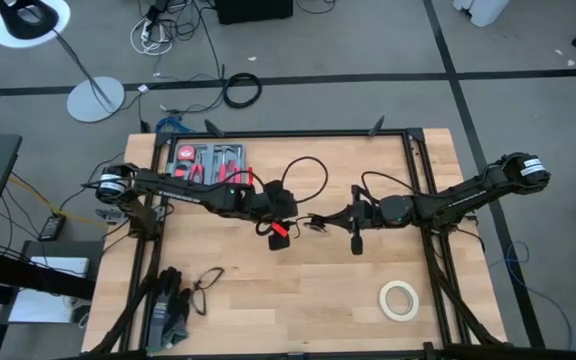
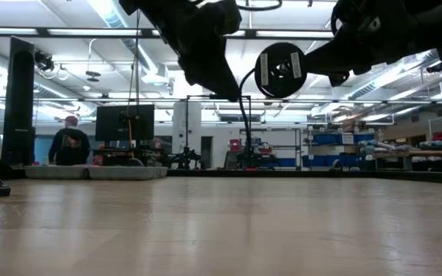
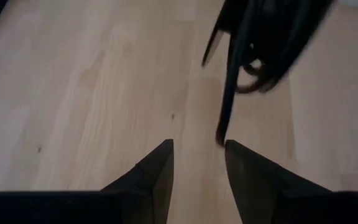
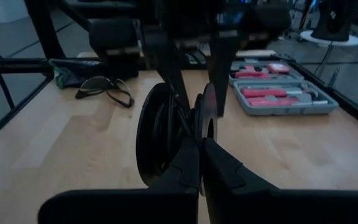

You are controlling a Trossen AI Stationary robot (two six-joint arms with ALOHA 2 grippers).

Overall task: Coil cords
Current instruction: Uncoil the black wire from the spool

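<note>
A: How far is the coiling?

B: The cord (image 1: 306, 172) is partly looped above mid-table, not yet a tidy coil. The right gripper (image 1: 316, 222) is pinched closed on it. The left gripper (image 1: 286, 236) has narrow parted jaws holding nothing.

A: Any containers?

B: A tool case (image 1: 208, 162) at the far edge, with red-handled tools inside.

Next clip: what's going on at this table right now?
Both arms meet over the middle of the wooden table, working on a thin black cord. The right end effector is shut on the cord, whose coiled loops hang at its fingertips. The left end effector is open facing it, gripping nothing. A tool kit, glasses and a tape roll lie untouched.
</note>
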